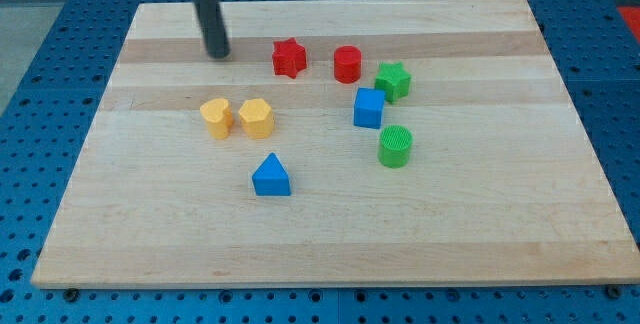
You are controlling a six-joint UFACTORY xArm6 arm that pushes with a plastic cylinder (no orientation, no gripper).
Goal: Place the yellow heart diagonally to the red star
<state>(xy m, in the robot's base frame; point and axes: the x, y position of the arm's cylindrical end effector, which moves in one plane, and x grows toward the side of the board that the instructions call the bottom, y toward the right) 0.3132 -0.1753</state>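
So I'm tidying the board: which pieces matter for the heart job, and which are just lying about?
Job: yellow heart, red star, my tip, at the star's left.
Lying about: yellow block, red cylinder, green star, blue cube, green cylinder, blue triangle.

two red blocks [289, 58], two yellow [216, 118], two blue [369, 109], two green [394, 81]

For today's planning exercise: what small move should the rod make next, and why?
Probably slide my tip toward the view's bottom, getting behind the yellow heart. The tip sits above the heart and left of the red star, touching neither; the heart lies beside a yellow block.
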